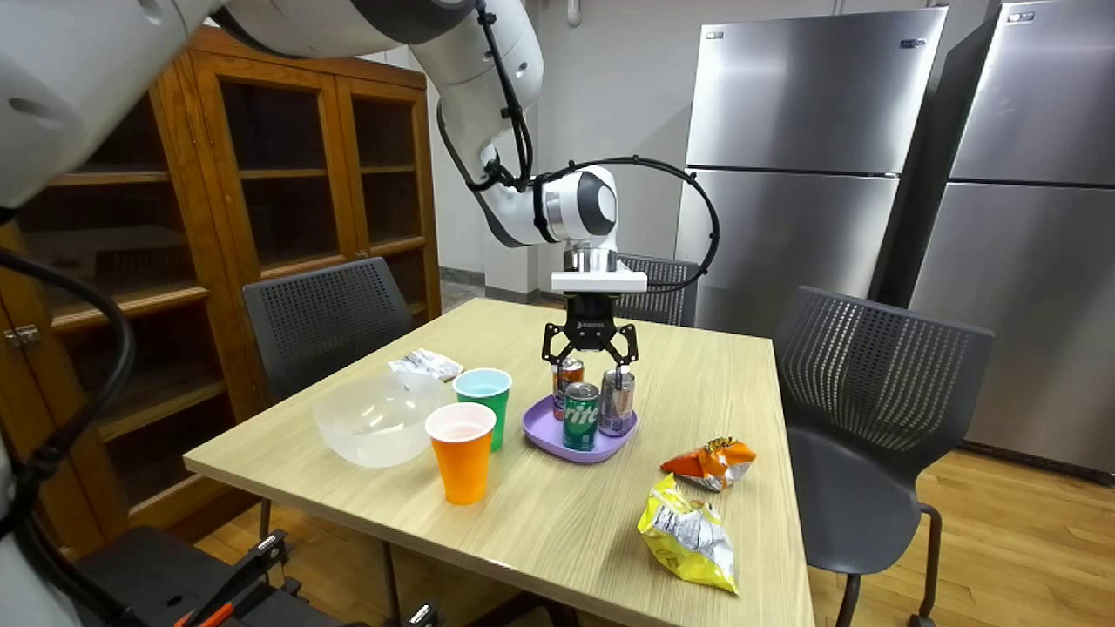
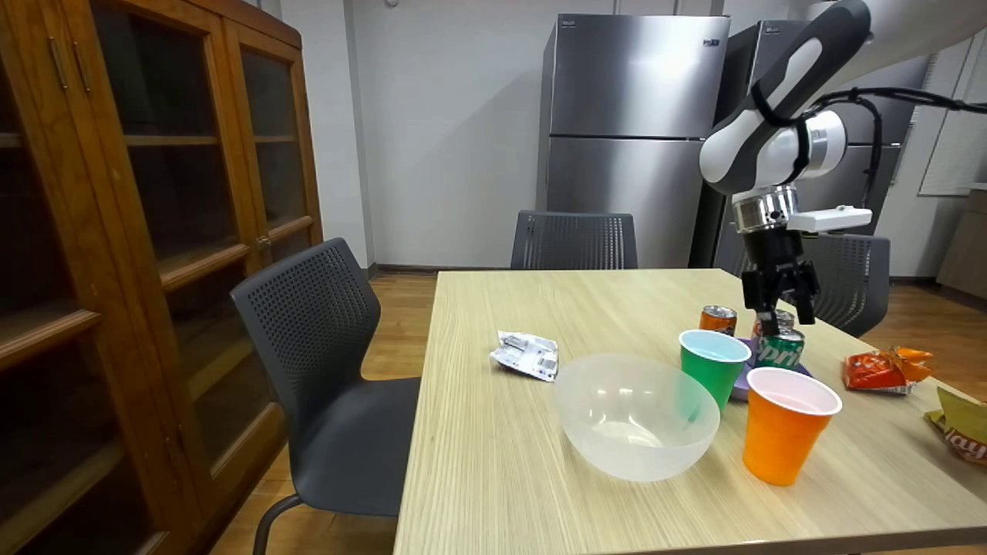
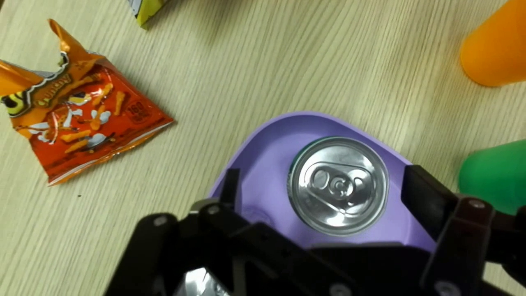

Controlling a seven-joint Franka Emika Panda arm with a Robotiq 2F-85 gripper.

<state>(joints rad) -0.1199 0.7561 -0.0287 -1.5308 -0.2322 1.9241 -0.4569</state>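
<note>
One green can [image 3: 339, 186] shows between parted jaws in the wrist view.

A shallow purple plate [image 1: 540, 428] with a raised rim and rounded corners lies flat on the pale wood-grain table [image 1: 697, 374]. On it, near one rounded corner, a green Sprite can [image 1: 581, 422] stands upright with white lettering on its side; in the wrist view its silver lid [image 3: 339, 187] faces straight up, the pull tab lying flat. In an exterior view an orange can [image 1: 568, 392] stands upright behind it on the plate, and a silvery can [image 1: 615, 405], its print too small to read, stands upright to its right.
</note>
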